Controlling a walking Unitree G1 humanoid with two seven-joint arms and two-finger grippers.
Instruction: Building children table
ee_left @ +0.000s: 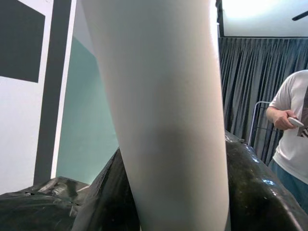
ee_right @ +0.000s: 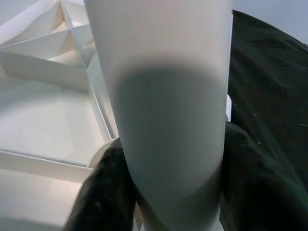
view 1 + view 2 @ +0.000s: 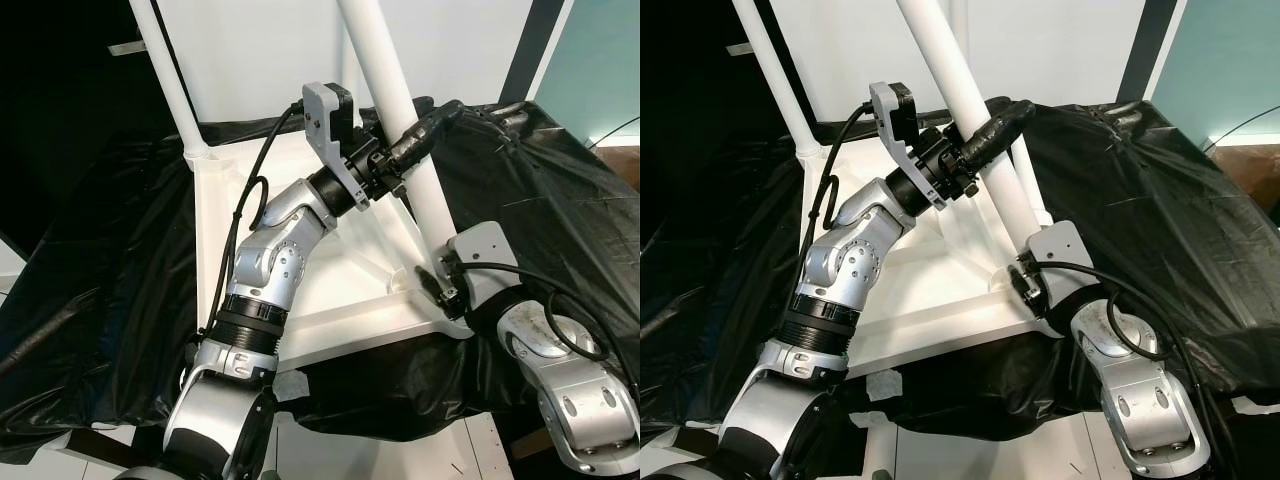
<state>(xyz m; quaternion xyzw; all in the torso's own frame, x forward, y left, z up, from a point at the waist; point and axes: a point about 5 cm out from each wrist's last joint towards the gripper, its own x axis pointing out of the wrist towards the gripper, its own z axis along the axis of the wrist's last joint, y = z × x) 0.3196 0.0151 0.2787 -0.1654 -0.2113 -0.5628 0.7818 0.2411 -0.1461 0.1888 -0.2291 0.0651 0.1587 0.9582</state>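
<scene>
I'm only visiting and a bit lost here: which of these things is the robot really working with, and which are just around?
In the job:
- white table leg, held by both tools
- upturned white tabletop
- left tool, high on the leg
- right tool, at its base

Just around:
- black plastic sheet
- person holding something
- grey curtain

Indoor test room: teal wall (image 1: 89, 120), grey curtain (image 1: 245, 82), black plastic sheeting (image 3: 540, 190).

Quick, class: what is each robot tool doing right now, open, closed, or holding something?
Left tool: closed around the near white table leg.
Right tool: at that leg's base; closed around it.
</scene>
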